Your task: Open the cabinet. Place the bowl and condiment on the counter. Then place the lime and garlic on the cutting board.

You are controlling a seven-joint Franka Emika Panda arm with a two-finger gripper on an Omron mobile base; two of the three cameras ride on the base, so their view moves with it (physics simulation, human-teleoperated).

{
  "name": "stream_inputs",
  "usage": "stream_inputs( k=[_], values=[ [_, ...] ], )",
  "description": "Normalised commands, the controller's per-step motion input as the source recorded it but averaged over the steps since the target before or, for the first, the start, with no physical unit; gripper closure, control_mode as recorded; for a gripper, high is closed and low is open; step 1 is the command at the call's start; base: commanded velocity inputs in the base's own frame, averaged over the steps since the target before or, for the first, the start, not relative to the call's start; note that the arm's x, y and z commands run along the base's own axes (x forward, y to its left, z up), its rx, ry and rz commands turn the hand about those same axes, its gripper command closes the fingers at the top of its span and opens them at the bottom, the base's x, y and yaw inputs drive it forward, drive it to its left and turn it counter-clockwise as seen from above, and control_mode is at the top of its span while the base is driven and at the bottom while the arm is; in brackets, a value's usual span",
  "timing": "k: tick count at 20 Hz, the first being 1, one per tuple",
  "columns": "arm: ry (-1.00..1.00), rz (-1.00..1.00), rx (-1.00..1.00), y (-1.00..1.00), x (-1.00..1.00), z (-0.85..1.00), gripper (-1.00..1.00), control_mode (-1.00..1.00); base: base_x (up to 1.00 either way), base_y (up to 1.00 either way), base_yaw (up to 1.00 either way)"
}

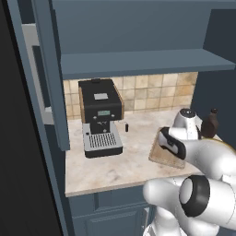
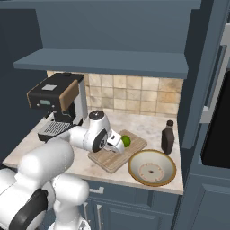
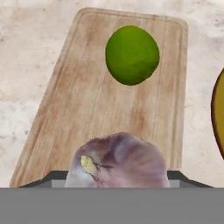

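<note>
With bowl (image 2: pixel 152 168), condiment (image 2: pixel 167 138) on the surface (image 2: pixel 148 126) and lime (image 3: pixel 132 54) on the cutting board (image 3: pixel 87 105), the claw (image 3: pixel 117 181) grips the garlic (image 3: pixel 117 164) at lower centre above it.

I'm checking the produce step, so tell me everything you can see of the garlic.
The garlic is a small pale bulb, whitish with lilac-purple streaks and a yellowish stem scar. In the hand view it sits right at the gripper, over the near end of the wooden cutting board, apart from the lime farther along. Whether it already rests on the board cannot be told.

bowl (image 3: pixel 220 118) cut off at edge, garlic (image 3: pixel 118 162) hiding jaws
</note>
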Motion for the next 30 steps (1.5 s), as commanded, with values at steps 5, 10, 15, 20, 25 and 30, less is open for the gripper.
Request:
stream_inputs(
  k=[5,10,15,20,25,30],
  values=[
    [0.0,0.0,0.0,0.0,0.04,-0.18,1.0,-1.0,0.0,0.0,0.0],
    [0.0,0.0,0.0,0.0,0.0,-0.17,1.0,-1.0,0.0,0.0,0.0],
    [0.0,0.0,0.0,0.0,0.0,-0.14,1.0,-1.0,0.0,0.0,0.0],
    [0.0,0.0,0.0,0.0,0.01,-0.12,1.0,-1.0,0.0,0.0,0.0],
    [0.0,0.0,0.0,0.0,0.05,-0.12,1.0,-1.0,0.0,0.0,0.0],
    [0.0,0.0,0.0,0.0,0.06,-0.16,1.0,-1.0,0.0,0.0,0.0]
  ],
)
